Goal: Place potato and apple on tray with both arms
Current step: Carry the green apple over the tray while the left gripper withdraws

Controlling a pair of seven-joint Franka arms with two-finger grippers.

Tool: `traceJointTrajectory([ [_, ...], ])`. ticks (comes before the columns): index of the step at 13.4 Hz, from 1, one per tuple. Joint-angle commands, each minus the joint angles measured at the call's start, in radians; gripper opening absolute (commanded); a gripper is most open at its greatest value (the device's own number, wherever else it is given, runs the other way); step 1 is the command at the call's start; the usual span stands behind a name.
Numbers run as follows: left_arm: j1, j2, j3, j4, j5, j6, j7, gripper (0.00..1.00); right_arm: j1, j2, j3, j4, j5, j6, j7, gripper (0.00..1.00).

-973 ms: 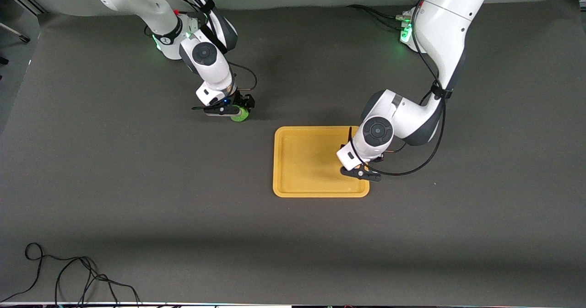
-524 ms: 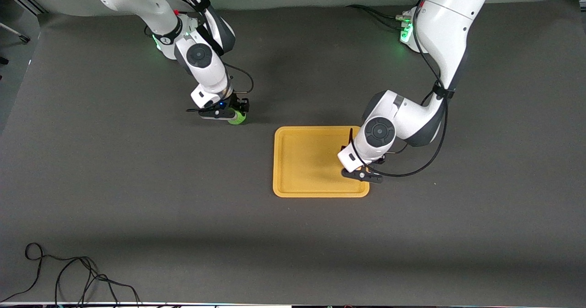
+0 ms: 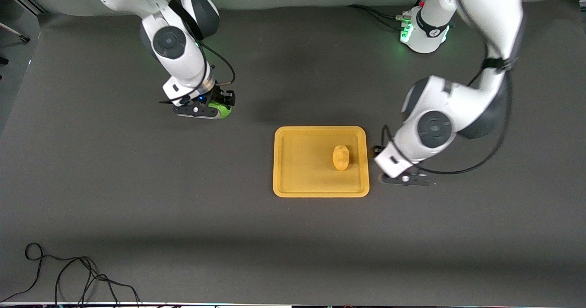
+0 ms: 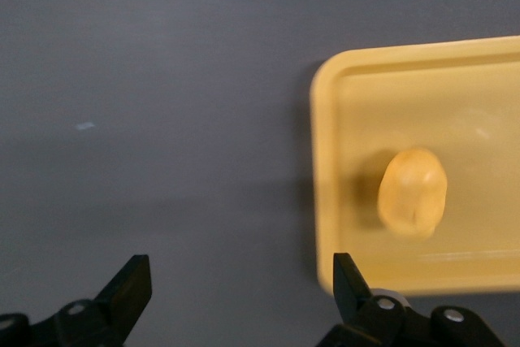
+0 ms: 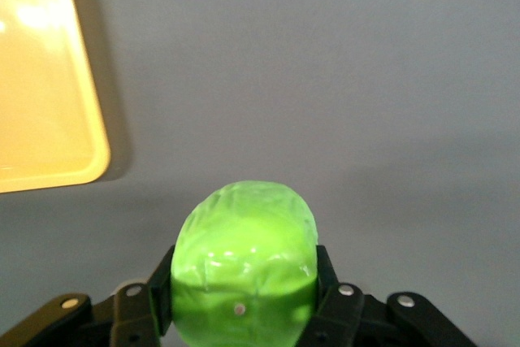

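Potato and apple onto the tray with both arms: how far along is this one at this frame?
Half done. The potato lies on the tray, and the left gripper is open over bare table beside the tray, toward the left arm's end. In hand: the right gripper is shut on the apple, over the table, off the tray. Left: carry the apple over and release it.

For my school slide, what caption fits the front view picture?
Potato rests on the tray; open left gripper beside it; right gripper holds the apple.
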Motion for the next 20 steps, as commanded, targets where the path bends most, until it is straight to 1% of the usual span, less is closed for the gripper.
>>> traceJointTrajectory([
  [1, 0.106, -0.034, -0.005, 0.127, -0.019, -0.19, 0.136, 1.0, 0.003, 0.035, -0.018, 0.22, -0.014, -0.182, -0.015, 0.61],
  [3, 0.169, -0.057, -0.005, 0.194, -0.019, -0.262, 0.182, 1.0, 0.002, 0.057, -0.018, 0.3, -0.013, -0.206, -0.017, 0.61],
  [5, 0.215, -0.08, -0.003, 0.23, -0.023, -0.27, 0.182, 1.0, 0.008, 0.13, -0.018, 0.411, -0.011, -0.212, -0.003, 0.61],
  [6, 0.245, -0.08, -0.005, 0.257, -0.025, -0.281, 0.186, 1.0, 0.012, 0.187, -0.015, 0.483, -0.005, -0.221, 0.001, 0.61],
  [8, 0.255, -0.083, -0.008, 0.267, -0.025, -0.307, 0.23, 1.0, 0.017, 0.32, -0.007, 0.647, 0.003, -0.235, 0.046, 0.61],
  [11, 0.263, -0.108, -0.011, 0.273, -0.028, -0.307, 0.255, 1.0, 0.075, 0.532, -0.006, 0.901, 0.006, -0.273, 0.168, 0.61],
  [13, 0.254, -0.097, -0.01, 0.329, -0.026, -0.321, 0.25, 1.0, 0.126, 0.665, -0.004, 1.05, 0.009, -0.276, 0.282, 0.61],
  [15, 0.263, -0.1, -0.008, 0.331, -0.011, -0.329, 0.261, 0.98, 0.17, 0.78, -0.003, 1.167, 0.01, -0.261, 0.369, 0.61],
  [16, 0.266, -0.108, -0.005, 0.327, -0.013, -0.307, 0.306, 0.97, 0.184, 0.81, -0.003, 1.184, 0.01, -0.227, 0.394, 0.61],
  [17, 0.272, -0.114, -0.002, 0.328, -0.013, -0.283, 0.372, 0.96, 0.192, 0.822, 0.014, 1.18, 0.01, -0.186, 0.414, 0.61],
  [18, 0.293, -0.131, -0.002, 0.317, -0.014, -0.272, 0.389, 0.98, 0.192, 0.844, 0.036, 1.178, 0.01, -0.154, 0.425, 0.61],
  [20, 0.312, -0.193, -0.002, 0.233, -0.014, -0.235, 0.396, 0.98, 0.192, 0.894, 0.037, 1.169, 0.01, -0.086, 0.426, 0.61],
])
